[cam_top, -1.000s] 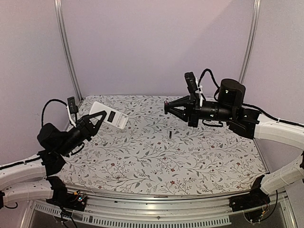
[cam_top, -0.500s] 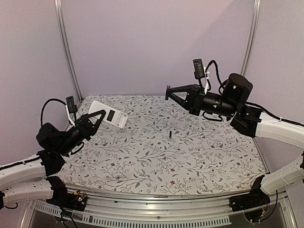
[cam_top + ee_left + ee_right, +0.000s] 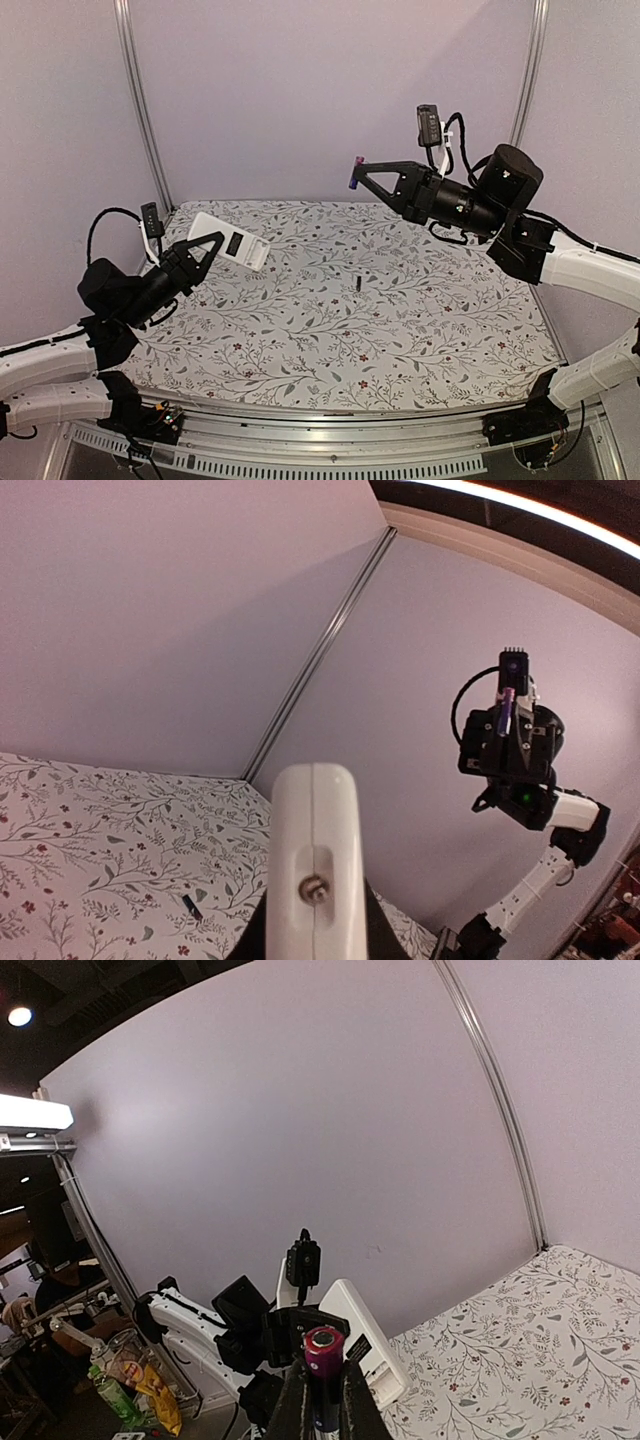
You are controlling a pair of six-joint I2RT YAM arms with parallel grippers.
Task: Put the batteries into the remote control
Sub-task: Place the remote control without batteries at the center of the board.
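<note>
White remote [image 3: 252, 252] is clamped in the left end effector [image 3: 213, 245], so the right end effector [image 3: 358, 172], pinching a battery [image 3: 322, 1355], should square up to its slot [image 3: 234, 243] before pressing in.

- Loose battery [image 3: 357, 285]: laid on the floral table [image 3: 300, 350] and taken as the reference point.
- Remote control [image 3: 250, 250]: clamped in the left gripper [image 3: 212, 248], to the left of the loose battery, raised off the table, with its dark slot turned sideways.
- Right gripper [image 3: 355, 172]: raised high above the loose battery and closed on a purple-tipped battery [image 3: 352, 184].
</note>
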